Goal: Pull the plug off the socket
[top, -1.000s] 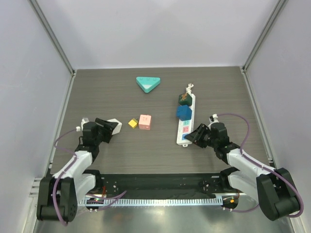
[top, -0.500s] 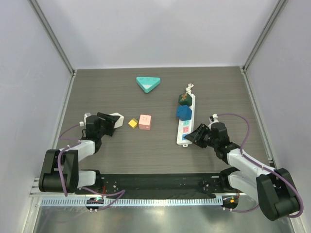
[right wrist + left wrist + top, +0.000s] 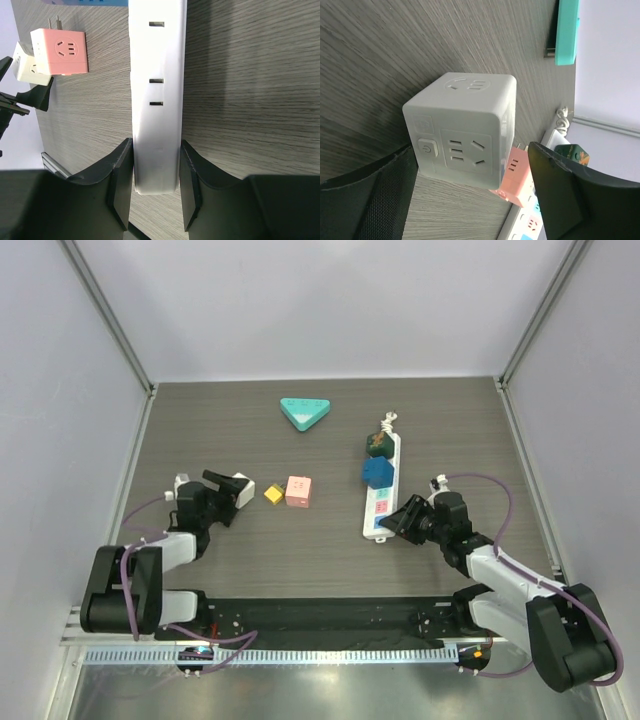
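**Right gripper** (image 3: 156, 150): closed on the near end of the power strip (image 3: 381, 495), with one black finger pressed to each long side. The right wrist view shows this contact and three narrow slots in the strip's smooth white face. The overhead view shows only that the gripper meets the strip lower right of centre.

**Left gripper** (image 3: 235, 496): open. The left wrist view shows its fingers (image 3: 560, 200) spread on either side of a white cube (image 3: 465, 125), with a clear gap at the right-hand finger. The cube is a hard plastic outlet block with rounded edges, moulded slots and a small power button. It rests flat on the table. From overhead it is only a small white patch between the fingers.

**Middle of the frame:** a small yellow block (image 3: 272, 494) lies just beside a pink cube (image 3: 298, 490). The right wrist view shows two metal pins projecting from behind the pink cube.

**On the strip:** a blue plug (image 3: 377, 472) with a faceted outline is seated at mid-length. A dark green plug (image 3: 378, 445) is seated nearer the far end, where a knotted white cord (image 3: 388, 422) leaves the strip. Both plugs show from overhead. The left wrist view catches only the green one, at its right edge.

**Upper centre:** a teal triangular block (image 3: 304, 412) lies well apart from the rest.

**Surroundings:** the table (image 3: 200, 430) has a dark grey wood-grain surface. Pale flat walls with metal corner posts enclose it.
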Robot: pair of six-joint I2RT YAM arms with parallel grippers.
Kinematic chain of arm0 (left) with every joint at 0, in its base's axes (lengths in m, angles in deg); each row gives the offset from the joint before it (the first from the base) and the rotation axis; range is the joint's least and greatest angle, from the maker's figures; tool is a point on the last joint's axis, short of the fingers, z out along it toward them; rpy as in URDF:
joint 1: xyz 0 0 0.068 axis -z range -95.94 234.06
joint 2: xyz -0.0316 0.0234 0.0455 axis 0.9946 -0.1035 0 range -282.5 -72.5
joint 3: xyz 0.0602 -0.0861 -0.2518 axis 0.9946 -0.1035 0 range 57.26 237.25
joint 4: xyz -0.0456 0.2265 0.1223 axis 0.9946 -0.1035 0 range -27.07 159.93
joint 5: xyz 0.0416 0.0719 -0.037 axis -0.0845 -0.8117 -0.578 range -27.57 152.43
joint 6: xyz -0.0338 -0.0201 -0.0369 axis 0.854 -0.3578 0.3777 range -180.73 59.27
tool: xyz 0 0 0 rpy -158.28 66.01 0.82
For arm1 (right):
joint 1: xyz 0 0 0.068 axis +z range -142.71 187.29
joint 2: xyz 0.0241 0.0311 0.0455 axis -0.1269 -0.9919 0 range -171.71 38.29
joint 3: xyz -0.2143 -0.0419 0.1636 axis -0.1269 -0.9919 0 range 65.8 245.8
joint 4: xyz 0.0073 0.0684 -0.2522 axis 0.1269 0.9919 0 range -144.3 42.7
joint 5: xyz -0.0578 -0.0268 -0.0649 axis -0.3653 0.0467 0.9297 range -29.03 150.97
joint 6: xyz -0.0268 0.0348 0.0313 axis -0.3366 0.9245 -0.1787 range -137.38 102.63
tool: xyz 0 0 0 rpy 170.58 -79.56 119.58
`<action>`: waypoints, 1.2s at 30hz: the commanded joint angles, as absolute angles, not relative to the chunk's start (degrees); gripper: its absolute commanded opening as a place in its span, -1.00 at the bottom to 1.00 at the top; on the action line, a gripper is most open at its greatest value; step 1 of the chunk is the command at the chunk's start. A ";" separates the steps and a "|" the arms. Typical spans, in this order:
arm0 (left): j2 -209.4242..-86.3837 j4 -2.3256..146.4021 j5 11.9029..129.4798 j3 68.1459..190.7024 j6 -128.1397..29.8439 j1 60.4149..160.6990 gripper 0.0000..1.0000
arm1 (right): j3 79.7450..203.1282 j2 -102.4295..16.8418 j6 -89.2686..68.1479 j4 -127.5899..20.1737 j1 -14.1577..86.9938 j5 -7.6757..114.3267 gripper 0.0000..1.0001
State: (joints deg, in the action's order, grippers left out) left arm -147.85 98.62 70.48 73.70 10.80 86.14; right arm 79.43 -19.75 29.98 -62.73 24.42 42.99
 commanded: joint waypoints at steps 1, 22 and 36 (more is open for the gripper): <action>-142.74 95.18 68.24 73.07 9.32 85.82 0.77 | 78.90 -21.13 27.10 -60.02 24.43 43.48 -0.98; -118.99 54.11 68.67 86.69 -1.40 87.39 0.68 | 79.78 -22.97 25.43 -60.54 24.52 42.25 -0.98; -143.03 67.63 69.89 104.26 -9.66 111.56 0.68 | 80.57 -25.26 23.85 -60.63 24.52 39.61 -0.98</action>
State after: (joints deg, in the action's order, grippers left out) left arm -137.36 60.13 66.79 98.97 -4.78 108.37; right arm 80.44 -23.99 28.43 -65.40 24.42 39.40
